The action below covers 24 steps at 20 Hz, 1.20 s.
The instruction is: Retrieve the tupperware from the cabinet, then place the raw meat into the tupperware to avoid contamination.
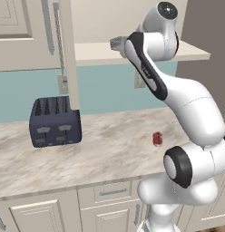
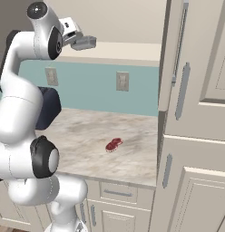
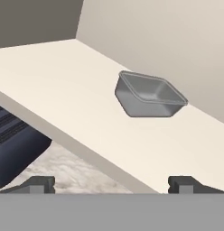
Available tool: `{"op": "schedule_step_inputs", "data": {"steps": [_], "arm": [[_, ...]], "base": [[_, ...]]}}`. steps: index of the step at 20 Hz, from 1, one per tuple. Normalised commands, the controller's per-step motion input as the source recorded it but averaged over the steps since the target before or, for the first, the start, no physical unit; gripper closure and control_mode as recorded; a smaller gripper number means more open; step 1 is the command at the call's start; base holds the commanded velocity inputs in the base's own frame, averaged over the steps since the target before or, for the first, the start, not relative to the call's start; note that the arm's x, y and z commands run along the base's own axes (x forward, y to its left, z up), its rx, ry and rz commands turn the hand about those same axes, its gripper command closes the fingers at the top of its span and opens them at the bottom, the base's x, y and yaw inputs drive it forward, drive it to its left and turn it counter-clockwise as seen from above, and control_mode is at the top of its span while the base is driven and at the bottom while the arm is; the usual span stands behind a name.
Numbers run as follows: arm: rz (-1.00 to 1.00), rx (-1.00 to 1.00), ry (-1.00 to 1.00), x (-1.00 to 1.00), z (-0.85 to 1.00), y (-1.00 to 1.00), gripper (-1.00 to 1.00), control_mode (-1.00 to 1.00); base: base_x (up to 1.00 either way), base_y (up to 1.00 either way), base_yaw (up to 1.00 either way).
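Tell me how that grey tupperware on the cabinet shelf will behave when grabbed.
The tupperware looks thin-walled and empty, so probably light and apt to slide on the smooth shelf if nudged. Its sloped sides may slip between fingers; the flat rim seems the safer hold. Wide and low, it is unlikely to tip.

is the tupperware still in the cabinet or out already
In. The grey tupperware sits upright on the cabinet shelf, apart from the open gripper.
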Motion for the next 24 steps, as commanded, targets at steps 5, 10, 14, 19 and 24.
{"op": "schedule_step_inputs", "data": {"steps": [5,10,14,19,24], "arm": [[-0.02,0.03,0.00,0.15,0.00,0.02,-1.00,-1.00],[-0.02,0.02,0.00,0.15,0.00,0.03,-1.00,-1.00],[-0.02,0.02,0.00,0.15,0.00,0.03,-1.00,-1.00],[0.00,0.00,0.00,0.11,0.00,0.02,-1.00,-1.00],[0.00,0.00,0.00,0.06,0.01,0.00,-1.00,-1.00]], "base": [[0.00,0.00,0.00],[0.00,0.00,0.00],[0.00,0.00,0.00],[0.00,0.00,0.00],[0.00,0.00,0.00]]}}
